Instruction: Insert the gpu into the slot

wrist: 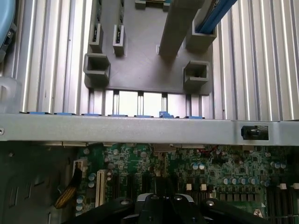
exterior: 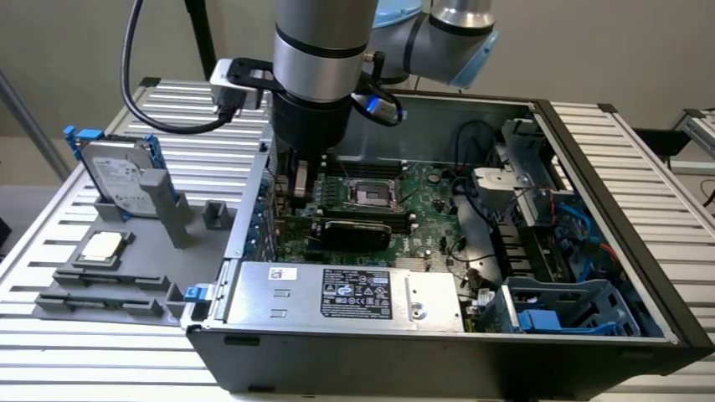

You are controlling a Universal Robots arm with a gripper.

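Note:
The gpu (exterior: pixel 353 232), a flat black card with a glossy shroud, sits on the green motherboard (exterior: pixel 430 197) inside the open computer case, just in front of the square silver socket (exterior: pixel 370 193). The slot is hidden. My gripper (exterior: pixel 297 186) reaches down into the case near its rear wall, to the exterior view's left of the card and apart from it. In the wrist view the gripper (wrist: pixel 163 206) is shut over the board's black connector strips (wrist: pixel 131 186) and a white one (wrist: pixel 99 187), with nothing visible between the fingers.
The case's metal wall (wrist: pixel 140 128) runs close beside the gripper. Outside it, a grey fixture (exterior: pixel 123 289) holds a silver hard drive with blue rails (exterior: pixel 117 176) and a chip (exterior: pixel 103 245). A power supply (exterior: pixel 347 293) and a blue drive cage (exterior: pixel 558 311) fill the case's front.

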